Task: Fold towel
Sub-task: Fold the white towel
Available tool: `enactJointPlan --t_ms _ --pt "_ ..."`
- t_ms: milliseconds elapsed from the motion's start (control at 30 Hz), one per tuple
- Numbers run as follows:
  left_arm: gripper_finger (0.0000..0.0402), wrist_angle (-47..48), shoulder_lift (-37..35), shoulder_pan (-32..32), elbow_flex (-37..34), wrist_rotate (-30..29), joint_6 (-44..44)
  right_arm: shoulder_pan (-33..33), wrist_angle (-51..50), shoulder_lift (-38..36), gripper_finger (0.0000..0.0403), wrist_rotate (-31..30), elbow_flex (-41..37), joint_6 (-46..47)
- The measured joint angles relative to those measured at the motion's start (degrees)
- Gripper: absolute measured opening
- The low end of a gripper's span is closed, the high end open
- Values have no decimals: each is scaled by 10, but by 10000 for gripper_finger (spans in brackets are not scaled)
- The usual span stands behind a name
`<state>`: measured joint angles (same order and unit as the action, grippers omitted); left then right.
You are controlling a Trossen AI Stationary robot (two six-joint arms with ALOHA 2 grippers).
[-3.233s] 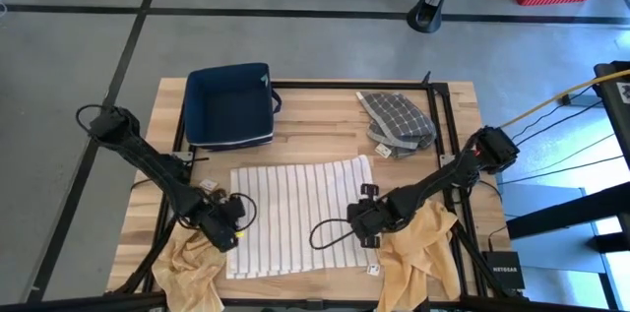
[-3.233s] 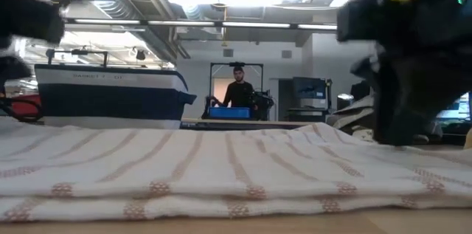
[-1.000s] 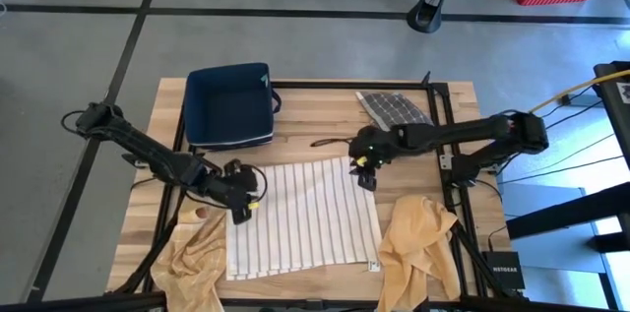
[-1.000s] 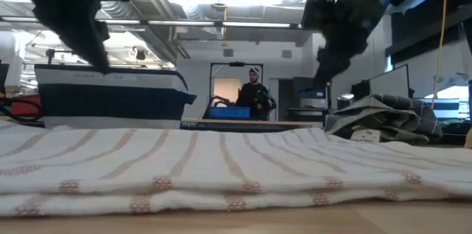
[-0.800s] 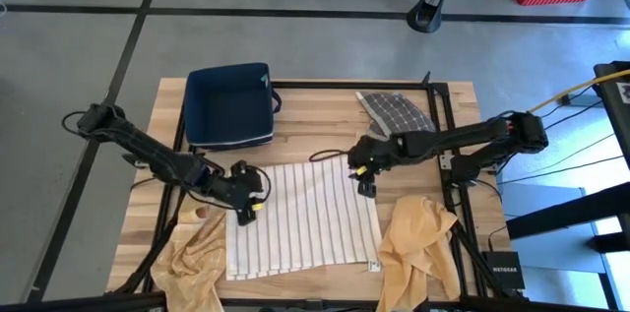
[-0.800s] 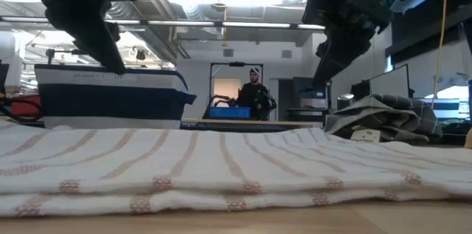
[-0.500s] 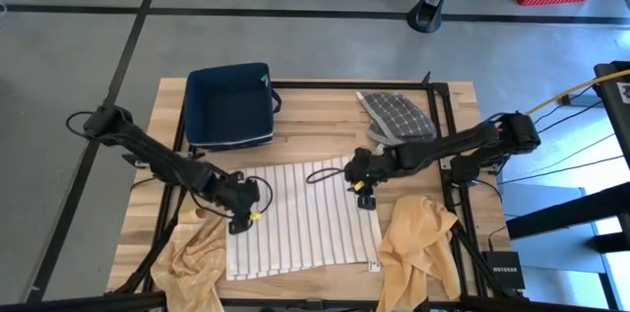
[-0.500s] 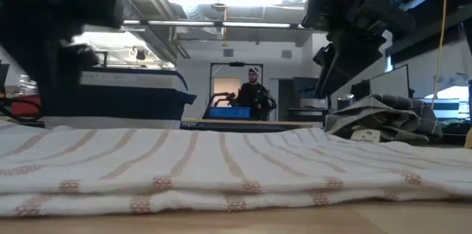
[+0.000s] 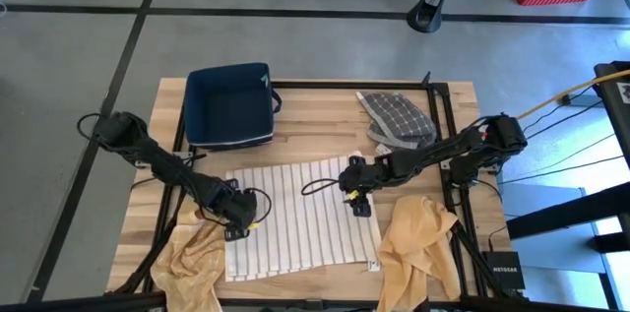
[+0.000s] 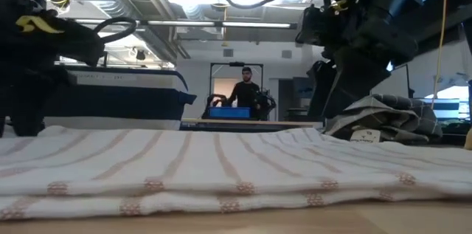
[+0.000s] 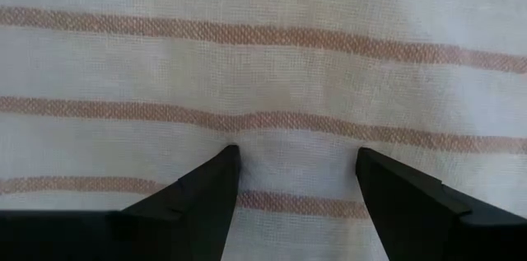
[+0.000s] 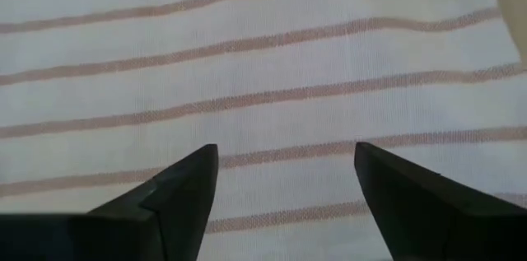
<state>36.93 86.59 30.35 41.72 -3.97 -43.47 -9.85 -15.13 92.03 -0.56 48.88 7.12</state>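
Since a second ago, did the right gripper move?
Yes. The right gripper moved away from the blue basket, toward the table's near edge, over the striped towel.

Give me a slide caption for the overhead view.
Two open hands, left hand and right hand, poised over opposite edges of a white rust-striped cloth towel on the wooden table.

Overhead, table-level, wrist close-ups (shared towel (image 9: 300, 217))

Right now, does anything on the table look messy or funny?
A little. The striped towel lies folded but slightly crooked to the table edge. Two yellow cloths hang crumpled off the near edge, and a checked cloth sits bunched up by the far right corner. Nothing looks spilled or broken.
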Motion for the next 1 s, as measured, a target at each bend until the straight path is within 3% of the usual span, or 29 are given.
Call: enactJointPlan --t_ms 267,467,767,1000 --pt "239 12 16 7 1 -7 -14 -9 -18 0 291 37 0 -37" --pt "239 13 16 7 0 -15 -15 -29 -18 12 291 -26 1 -88" --pt "239 22 17 9 0 -18 -30 -29 -100 69 291 -16 6 -43" --pt "239 40 17 14 0 -21 -40 -29 -136 58 291 -8 6 -2"
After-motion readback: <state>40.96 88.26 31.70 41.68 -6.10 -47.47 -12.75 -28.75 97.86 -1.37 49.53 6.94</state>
